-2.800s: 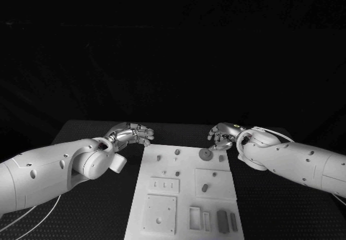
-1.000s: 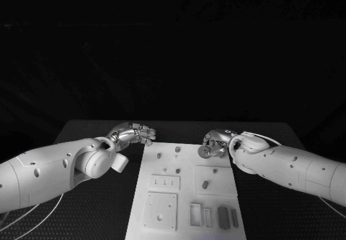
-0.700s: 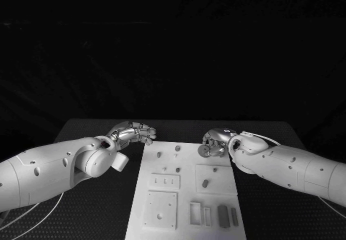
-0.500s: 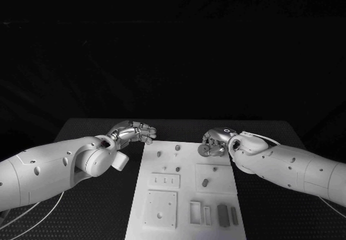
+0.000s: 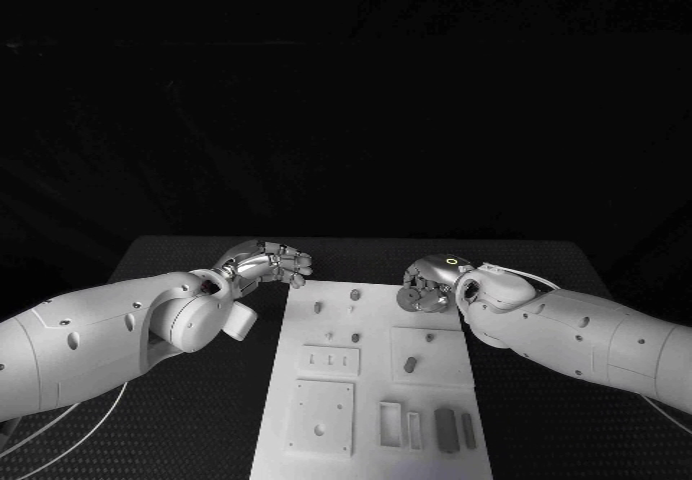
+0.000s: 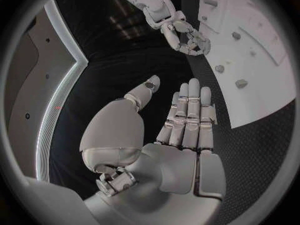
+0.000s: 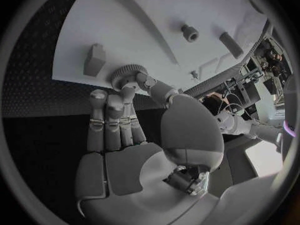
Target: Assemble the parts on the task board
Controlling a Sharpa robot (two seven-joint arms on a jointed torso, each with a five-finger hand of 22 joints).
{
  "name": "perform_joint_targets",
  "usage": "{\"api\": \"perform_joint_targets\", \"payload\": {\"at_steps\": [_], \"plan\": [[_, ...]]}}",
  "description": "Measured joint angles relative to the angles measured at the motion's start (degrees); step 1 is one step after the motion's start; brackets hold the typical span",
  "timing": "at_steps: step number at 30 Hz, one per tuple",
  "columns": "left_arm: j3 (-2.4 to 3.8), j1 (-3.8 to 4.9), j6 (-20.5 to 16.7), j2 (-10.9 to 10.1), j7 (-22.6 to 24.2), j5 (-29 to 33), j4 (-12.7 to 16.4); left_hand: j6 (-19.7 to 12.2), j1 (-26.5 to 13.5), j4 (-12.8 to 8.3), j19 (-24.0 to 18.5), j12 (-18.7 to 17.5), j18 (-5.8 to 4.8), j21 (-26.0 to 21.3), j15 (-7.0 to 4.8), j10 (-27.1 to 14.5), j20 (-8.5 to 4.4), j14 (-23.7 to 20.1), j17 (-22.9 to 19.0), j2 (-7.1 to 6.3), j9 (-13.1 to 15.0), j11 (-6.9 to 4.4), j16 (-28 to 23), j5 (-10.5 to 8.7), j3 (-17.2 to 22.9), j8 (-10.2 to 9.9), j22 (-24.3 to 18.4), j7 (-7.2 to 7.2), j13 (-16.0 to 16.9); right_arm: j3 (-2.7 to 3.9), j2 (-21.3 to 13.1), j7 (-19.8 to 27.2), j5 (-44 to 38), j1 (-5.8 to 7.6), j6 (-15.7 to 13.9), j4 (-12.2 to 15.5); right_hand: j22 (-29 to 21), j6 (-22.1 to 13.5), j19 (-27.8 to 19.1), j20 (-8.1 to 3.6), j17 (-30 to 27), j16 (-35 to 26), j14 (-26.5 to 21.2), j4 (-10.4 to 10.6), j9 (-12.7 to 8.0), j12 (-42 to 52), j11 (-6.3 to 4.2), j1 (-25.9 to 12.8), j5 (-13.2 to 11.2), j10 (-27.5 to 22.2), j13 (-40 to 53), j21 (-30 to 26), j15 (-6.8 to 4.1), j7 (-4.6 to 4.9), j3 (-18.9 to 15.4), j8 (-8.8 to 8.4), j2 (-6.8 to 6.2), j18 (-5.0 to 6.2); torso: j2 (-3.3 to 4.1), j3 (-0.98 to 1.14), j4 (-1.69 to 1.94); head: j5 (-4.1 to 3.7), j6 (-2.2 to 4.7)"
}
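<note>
The white task board (image 5: 378, 345) lies lengthwise in the middle of the black table. My right hand (image 5: 433, 278) is at its far right corner and pinches a small toothed gear (image 5: 411, 300) between thumb and fingers. In the right wrist view the gear (image 7: 125, 75) sits at the fingertips of the right hand (image 7: 125, 130), just over the board's edge (image 7: 125, 20); I cannot tell whether it touches the board. My left hand (image 5: 270, 266) hovers off the board's far left corner. Its fingers are straight, its thumb apart, and it holds nothing (image 6: 184, 120).
Small pegs (image 5: 355, 296) stand in the board's far half, and another part (image 5: 410, 365) sits on a raised flat plate. Two dark bars (image 5: 444, 428) lie near the front right, beside raised plates (image 5: 320, 420). Black mat surrounds the board.
My right hand came down onto the gear at the board's far right corner and now pinches it. The left hand has barely moved.
</note>
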Motion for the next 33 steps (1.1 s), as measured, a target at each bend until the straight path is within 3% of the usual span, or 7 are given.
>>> {"api": "perform_joint_targets", "payload": {"at_steps": [10,19,33], "plan": [[0.0,0.0,-0.01,0.0,-0.05,-0.14,0.01,0.0,0.0,0.0,0.0,0.0,0.0,0.0,0.0,0.0,0.0,0.0,0.05,0.0,0.0,0.0,0.0,0.0,0.0,0.0,0.0,0.0,0.05,-0.09,0.08,-0.1,-0.17,-0.09,-0.43,0.21,0.0,0.01,0.21,-0.2,-0.17,0.54,-0.16,1.13,0.0,0.25,-0.31,-1.34,0.0,0.3,-0.75,0.49,-0.23,-0.01,0.61,0.0,1.31,-0.01,-0.02,-0.03,0.04,-0.1,0.19],[0.0,0.0,-0.01,-0.05,-0.08,-0.28,0.05,0.0,0.0,0.15,0.0,-0.22,0.0,0.0,0.0,0.0,0.0,0.0,0.1,0.0,0.05,0.0,0.0,0.0,-0.15,0.0,-0.04,0.0,0.05,-0.36,-0.02,-0.75,-0.9,0.0,-0.96,1.39,-0.01,0.19,0.43,-0.4,-0.3,0.89,0.01,1.79,0.02,0.48,-0.52,-2.78,0.43,0.51,-1.18,1.0,-0.4,-0.19,0.32,0.35,0.13,0.0,-0.02,-0.04,0.04,-0.1,0.3],[0.02,0.01,-0.08,0.18,-0.16,-0.35,0.13,0.0,0.0,0.15,0.0,-0.22,-0.01,0.22,0.0,0.0,0.0,0.0,0.16,0.0,0.1,0.0,0.0,0.0,-0.15,0.0,-0.04,0.0,0.1,-0.31,1.17,-2.4,-3.21,0.37,-2.53,5.34,-0.01,0.55,1.03,-0.81,-0.3,1.22,0.27,2.23,0.29,0.7,-0.92,-2.83,0.42,0.92,-1.6,1.0,-0.62,-0.55,0.76,0.47,0.07,0.0,-0.02,-0.09,0.12,-0.01,0.72]]}}
